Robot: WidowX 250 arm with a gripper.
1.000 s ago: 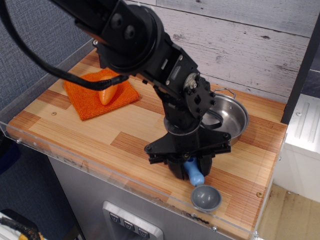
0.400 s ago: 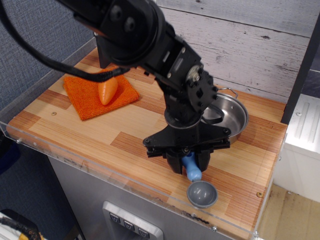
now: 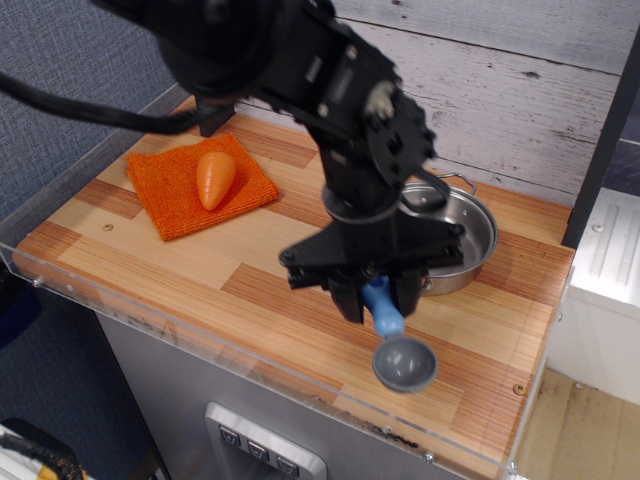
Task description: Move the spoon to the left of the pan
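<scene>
The spoon (image 3: 398,345) has a light-blue handle and a round grey bowl. It hangs tilted above the wooden tabletop near the front right. My gripper (image 3: 374,293) is shut on its blue handle, with the grey bowl dangling below and to the right. The shiny steel pan (image 3: 462,235) sits behind the gripper at the right, partly hidden by the black arm. The spoon is in front of the pan and lifted off the wood.
An orange carrot (image 3: 214,178) lies on an orange cloth (image 3: 172,195) at the back left. A clear plastic rim (image 3: 200,335) runs along the table's front edge. A white cabinet (image 3: 610,255) stands to the right.
The gripper has risen with the spoon. The spoon's bowl has come up off the tabletop. The carrot, earlier partly covered by the arm, now shows fully.
</scene>
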